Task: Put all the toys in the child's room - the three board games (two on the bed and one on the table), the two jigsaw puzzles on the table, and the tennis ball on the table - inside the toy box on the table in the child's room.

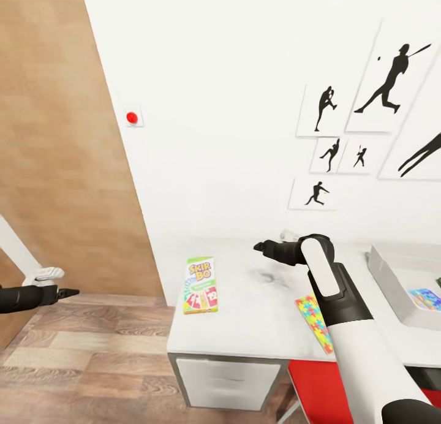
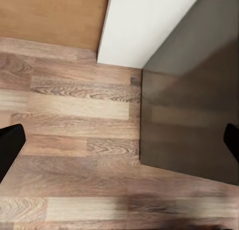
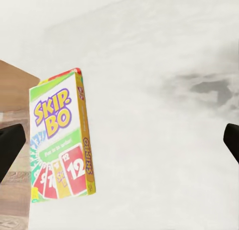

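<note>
Right gripper (image 1: pixel 260 247) open, empty, above table (image 1: pixel 257 320); board game (image 1: pixel 201 285) flat, long axis toward wall.

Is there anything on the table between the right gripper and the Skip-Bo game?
Nothing visible. The right gripper hovers over bare white table, and the Skip-Bo game lies flat near the table's left end with open tabletop between them.
</note>
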